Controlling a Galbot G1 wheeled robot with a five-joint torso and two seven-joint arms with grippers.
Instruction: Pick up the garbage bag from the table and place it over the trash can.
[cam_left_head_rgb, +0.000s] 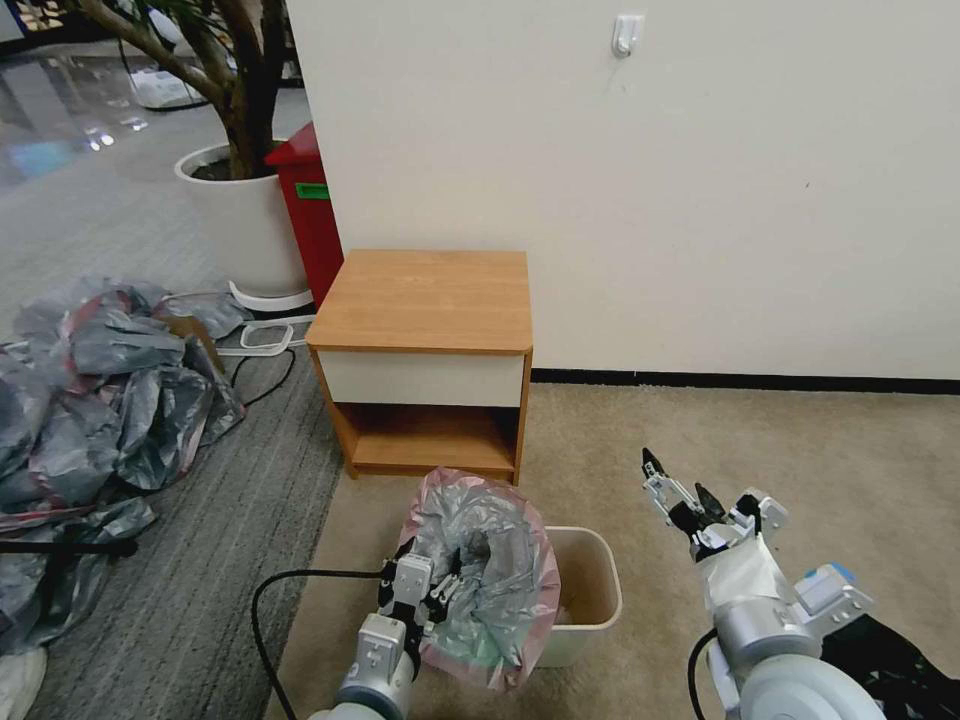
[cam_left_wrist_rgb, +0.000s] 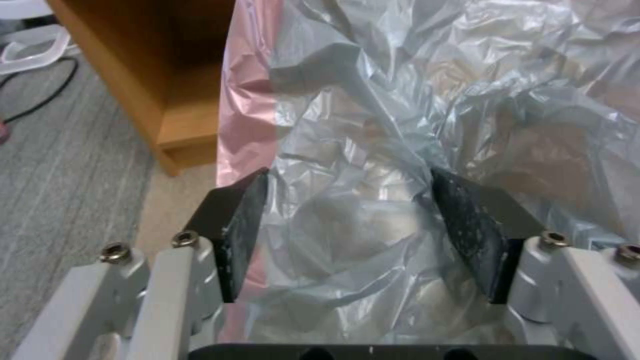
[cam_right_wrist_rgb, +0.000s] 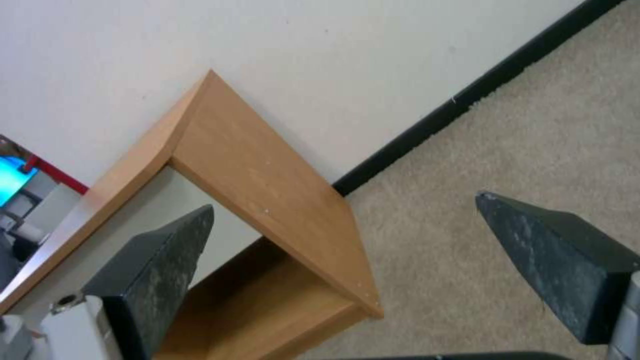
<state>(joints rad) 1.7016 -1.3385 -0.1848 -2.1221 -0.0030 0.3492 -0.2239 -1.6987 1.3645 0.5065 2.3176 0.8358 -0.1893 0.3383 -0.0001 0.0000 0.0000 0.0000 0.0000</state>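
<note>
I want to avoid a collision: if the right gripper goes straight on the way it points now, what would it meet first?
Probably the table: the open right gripper points at its side, bare carpet between, though depth is unclear.

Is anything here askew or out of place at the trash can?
Yes. The garbage bag sits lopsided: bunched over the left side of the trash can, while the can's right rim is bare. The left gripper is open around the plastic; the right gripper hangs open to the side.
</note>
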